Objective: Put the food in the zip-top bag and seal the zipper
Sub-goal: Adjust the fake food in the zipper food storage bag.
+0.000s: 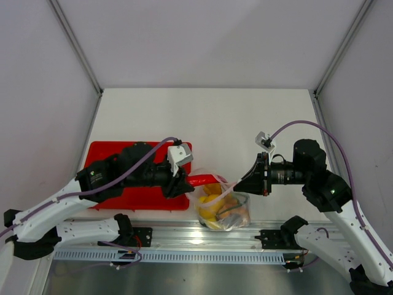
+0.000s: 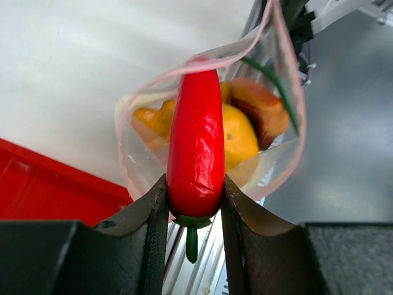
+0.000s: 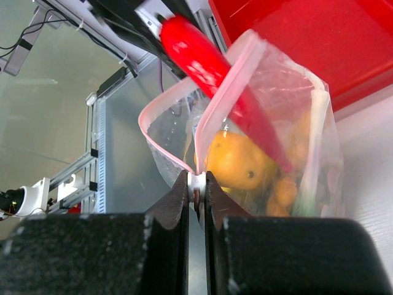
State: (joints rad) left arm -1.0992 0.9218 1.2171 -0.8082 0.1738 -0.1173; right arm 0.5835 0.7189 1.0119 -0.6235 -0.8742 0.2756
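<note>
- Left gripper (image 2: 195, 184): jaws closed on the thick end of the red chili (image 2: 196, 141), one black finger pressed to each side, the small green stem poking out below the pads.
- Right gripper (image 3: 196, 181): jaws almost together, pinching the zipper (image 3: 227, 92) at the rim of the zip-top bag (image 3: 288, 92) and holding that side of the mouth up.
- Red chili: glossy, smooth, tapering to a point. Tip already past the rim and inside the bag, thick end outside in the left grip. Slanting downward across the mouth in the right wrist view.
- Zip-top bag: clear, crinkly plastic, bulging with food, at the near edge of the table (image 1: 215, 117) between the two grippers, just right of the red tray (image 1: 104, 153). Mouth gaping toward the left arm, not sealed.
- Zipper: thin pink-red strip, pulled into a rough loop around the chili, both sides well apart.
- Inside the bag: yellow lemon (image 2: 239, 138) in the middle, round and dimpled. Orange-brown wedge (image 2: 261, 107) touching it on one side. Thin green stalks (image 2: 276, 86) along the bag wall. Smaller yellow-orange pieces (image 2: 153, 120) lower down, too crowded to tell apart.
- Red tray: flat, rectangular, under the left arm in the top view.
</note>
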